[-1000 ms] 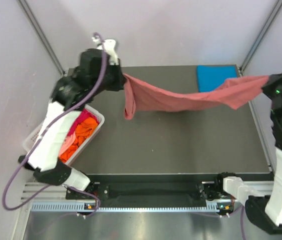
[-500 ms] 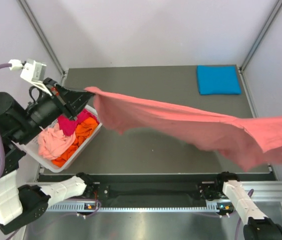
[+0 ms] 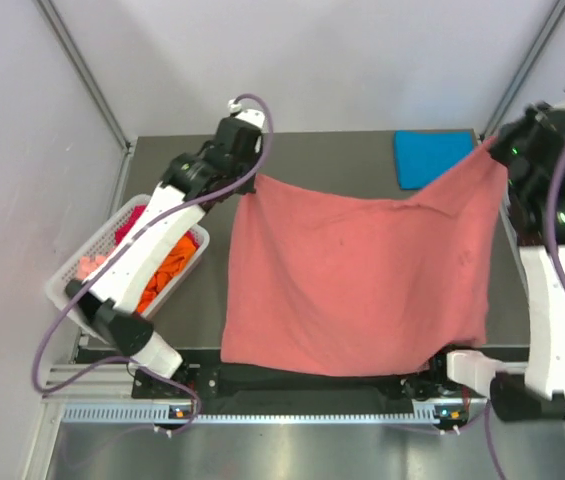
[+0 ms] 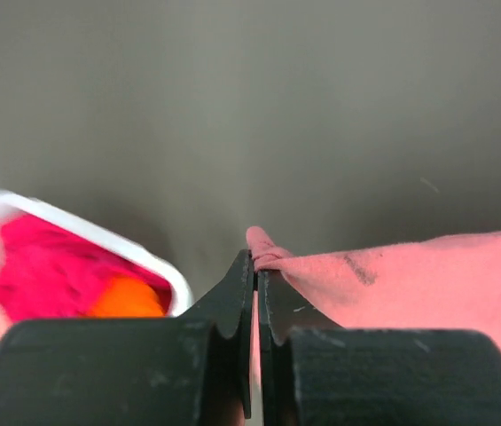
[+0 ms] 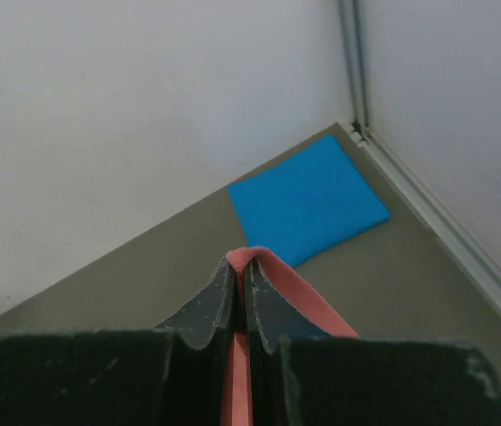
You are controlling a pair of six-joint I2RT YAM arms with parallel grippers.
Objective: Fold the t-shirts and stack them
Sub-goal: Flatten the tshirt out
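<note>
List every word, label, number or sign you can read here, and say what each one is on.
None can be read. The salmon-pink t-shirt, the blue t-shirt and the white basket are all plain, and the fine marks on the rail at the near edge are too small to make out.

Light and focus: bright, even, shadows soft.
Your overhead view was lit evenly from above, with the walls near white and no hard glare. The dark table (image 3: pixel 342 160) looked matte, and the metal rail (image 3: pixel 292 412) at the near edge showed a dull sheen. The salmon-pink shirt (image 3: pixel 362 270) read crisp, with no motion smear. On your left wrist camera the basket (image 4: pixel 82 235) was badly out of focus, the left gripper (image 4: pixel 253 262) close to the lens was soft, and the upper corners darkened. Your right wrist view was sharper, and the blue shirt (image 5: pixel 308 200) had clean edges.
</note>
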